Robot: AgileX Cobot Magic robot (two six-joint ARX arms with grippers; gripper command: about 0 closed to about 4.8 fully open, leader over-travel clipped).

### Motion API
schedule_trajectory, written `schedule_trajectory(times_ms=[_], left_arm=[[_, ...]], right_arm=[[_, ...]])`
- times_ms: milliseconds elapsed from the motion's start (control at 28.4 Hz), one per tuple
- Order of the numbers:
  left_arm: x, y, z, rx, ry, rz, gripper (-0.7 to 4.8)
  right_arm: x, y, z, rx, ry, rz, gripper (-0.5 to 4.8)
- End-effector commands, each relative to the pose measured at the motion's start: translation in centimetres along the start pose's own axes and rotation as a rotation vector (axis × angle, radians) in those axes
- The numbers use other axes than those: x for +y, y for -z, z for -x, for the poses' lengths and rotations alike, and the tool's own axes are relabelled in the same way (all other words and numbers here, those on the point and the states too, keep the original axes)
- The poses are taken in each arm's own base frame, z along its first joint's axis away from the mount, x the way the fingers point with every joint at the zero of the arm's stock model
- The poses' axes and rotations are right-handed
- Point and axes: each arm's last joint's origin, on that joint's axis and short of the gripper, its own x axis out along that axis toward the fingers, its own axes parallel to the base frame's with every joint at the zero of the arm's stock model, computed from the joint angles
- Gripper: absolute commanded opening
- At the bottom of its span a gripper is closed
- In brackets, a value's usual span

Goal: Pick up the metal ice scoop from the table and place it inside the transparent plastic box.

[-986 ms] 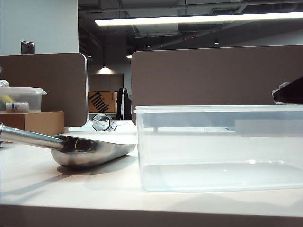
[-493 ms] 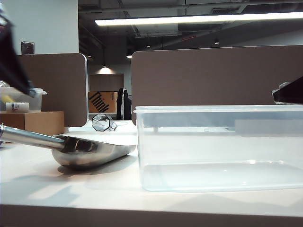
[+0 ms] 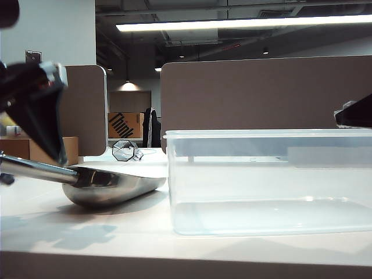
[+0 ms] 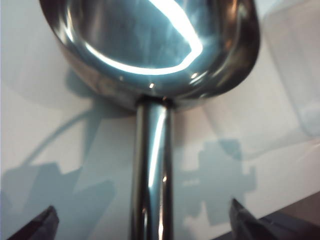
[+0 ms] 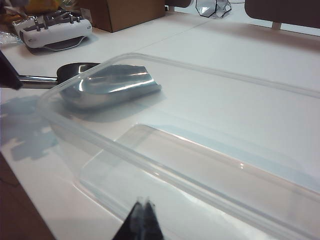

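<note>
While cropped, metal ice scoop (image 4: 150, 65) handle.

Brown office partition panels (image 3: 267, 93) span the middle of the frame beneath a long fluorescent ceiling light (image 3: 244, 23); a printed cardboard box (image 3: 125, 125) sits in the dim centre-left background beside a pale wall (image 3: 58, 29).
</note>
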Motion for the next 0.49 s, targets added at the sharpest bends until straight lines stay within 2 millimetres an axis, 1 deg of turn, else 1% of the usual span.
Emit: schedule_trajectory(times_ms=[35,70,141,176,246,387,493], left_arm=[[0.1,0.0,-0.5,0.029,0.007,-0.005,4.79],[0.1,0.0,-0.5,0.033,0.006,-0.004,4.40],[0.2,-0.1,-0.6,0.030,0.006,-0.009,2.88],[0.2,-0.1,-0.6,0.023,0.008,-0.027,1.81],[0.1,-0.3,-0.6,0.013,0.019,-0.060,0.01],[0.0,-0.7,-0.3,-0.003,0.025,-0.101,-0.06],[-0.3,-1.3,0.5,-0.031,0.015,-0.121,-0.06]], right_arm=[[0.0,-0.2,0.0,-0.015,0.001,0.004,-0.01],[0.0,-0.2,0.0,-0.015,0.000,0.003,-0.01],[0.0,-0.2,0.0,-0.015,0.000,0.004,-0.01],[0.0,-0.2,0.0,-0.015,0.001,0.004,-0.01],[0.0,-0.2,0.0,-0.015,0.001,0.003,-0.01],[0.0,-0.2,0.0,-0.015,0.001,0.003,-0.01],[0.0,-0.2,0.0,-0.015,0.002,0.003,-0.01]])
